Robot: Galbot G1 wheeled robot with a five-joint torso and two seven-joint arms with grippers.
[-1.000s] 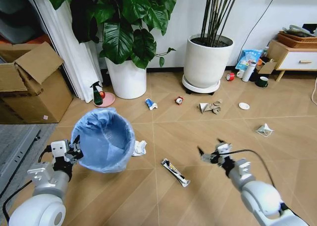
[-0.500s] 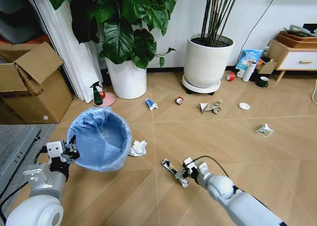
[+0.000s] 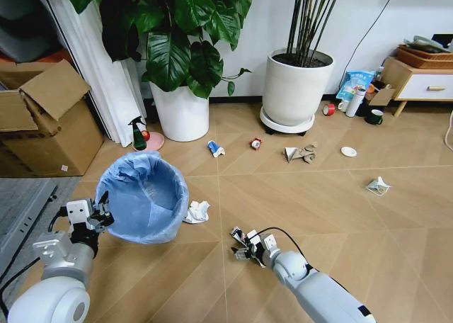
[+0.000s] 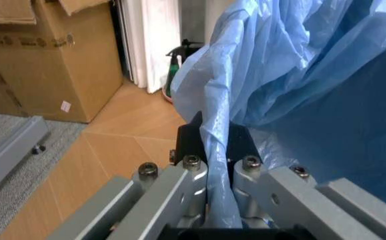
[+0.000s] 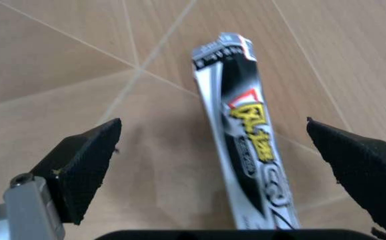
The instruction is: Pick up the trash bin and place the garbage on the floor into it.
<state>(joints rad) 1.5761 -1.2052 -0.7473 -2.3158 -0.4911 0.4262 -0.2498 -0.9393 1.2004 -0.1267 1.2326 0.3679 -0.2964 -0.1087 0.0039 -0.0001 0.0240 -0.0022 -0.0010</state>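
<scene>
The trash bin (image 3: 144, 199) is being held by its rim in the clenched left end effector (image 3: 99, 213), mouth kept accessible, while the released right end effector (image 5: 226, 165) is being positioned astride the flattened wrapper (image 5: 246, 135) on the floor (image 3: 340, 195) for pickup.

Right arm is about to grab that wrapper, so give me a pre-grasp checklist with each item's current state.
1. Right gripper open: ok.
2. Flattened wrapper between the fingers: ok, though off-centre, nearer one finger.
3. Wrapper lying flat on the floor: ok.
4. Left gripper clamped on the trash bin liner: ok.
5. Bin mouth open to receive: ok.
6. Fingers low enough to pinch: cannot tell.
</scene>
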